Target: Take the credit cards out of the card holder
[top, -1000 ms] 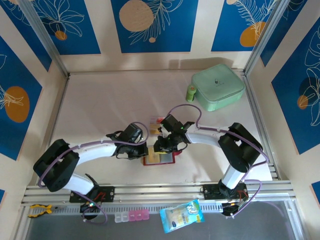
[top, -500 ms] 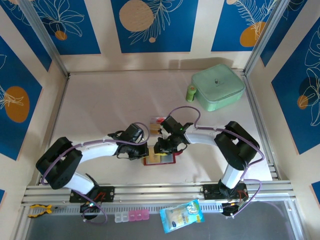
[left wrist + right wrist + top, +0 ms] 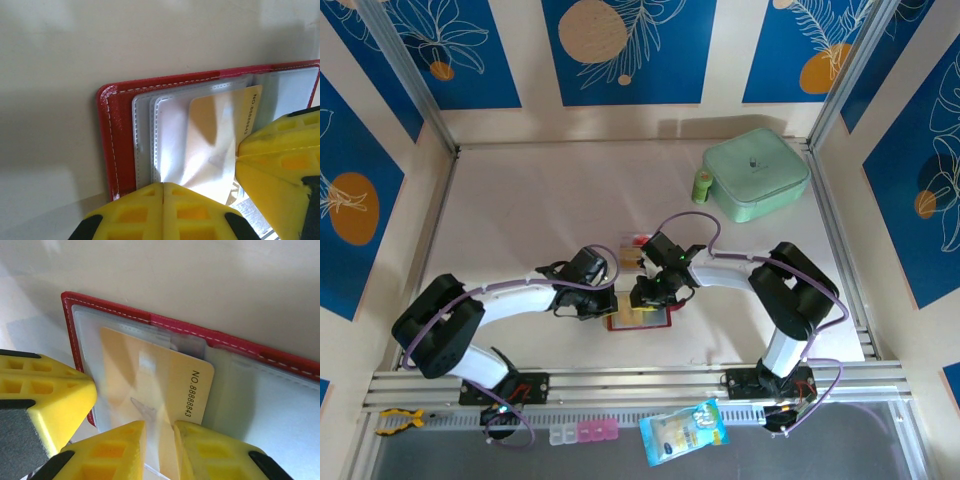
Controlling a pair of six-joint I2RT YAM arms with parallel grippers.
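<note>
Right tool (image 3: 159, 429) edged leftward, parted at tan card (image 3: 150, 372); left tool (image 3: 163, 188), clenched, presses card holder (image 3: 118, 130)

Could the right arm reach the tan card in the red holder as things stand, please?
Probably yes: the right tool sits at the exposed edge of the tan card, while the left tool stands beside it over the red holder.

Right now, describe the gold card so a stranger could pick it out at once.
On the table, just ahead of the two arms' bases, lies the open red card holder. Tucked among its greyish clear pockets is the gold card: tan, opaque, with NO.8888843 printed along one edge.
</note>
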